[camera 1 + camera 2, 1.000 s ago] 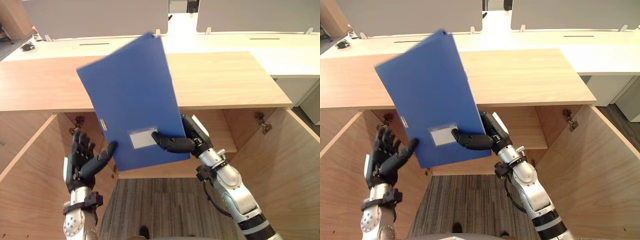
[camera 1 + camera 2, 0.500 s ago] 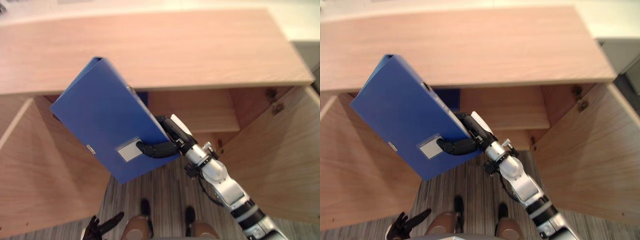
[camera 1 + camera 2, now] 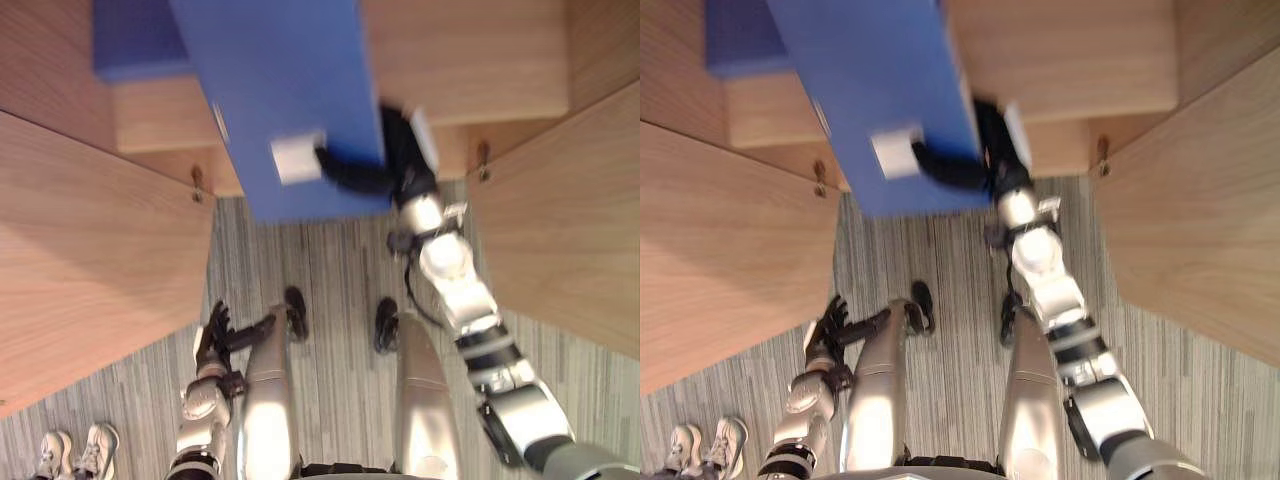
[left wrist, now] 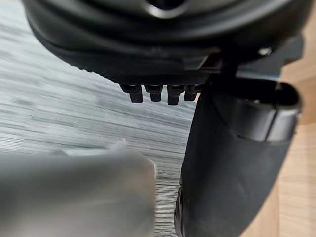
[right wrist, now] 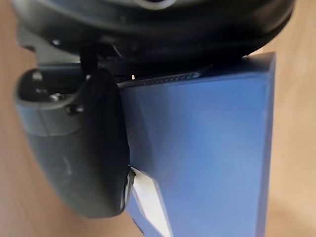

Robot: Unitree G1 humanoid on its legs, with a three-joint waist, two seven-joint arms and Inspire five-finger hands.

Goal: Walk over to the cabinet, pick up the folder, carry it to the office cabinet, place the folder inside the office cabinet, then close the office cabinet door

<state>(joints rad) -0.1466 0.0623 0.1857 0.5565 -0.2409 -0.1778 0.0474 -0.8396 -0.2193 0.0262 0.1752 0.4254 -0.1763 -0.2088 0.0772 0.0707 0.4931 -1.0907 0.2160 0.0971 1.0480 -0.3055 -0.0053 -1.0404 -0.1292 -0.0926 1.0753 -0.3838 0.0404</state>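
folder (image 3: 280,80): one, pinched by right hand (image 3: 375,175) | cabinet doors (image 3: 90,240): two, open

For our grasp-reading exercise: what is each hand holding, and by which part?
The right hand pinches the blue folder at its near edge, thumb by the white label. The left hand holds nothing.

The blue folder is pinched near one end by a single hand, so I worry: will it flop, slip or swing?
Likely stiff: the folder juts flat past the right hand with no visible sag. Its smooth cover might slip, though the thumb presses by the white label. Held at one end, it could swing if bumped against the cabinet.
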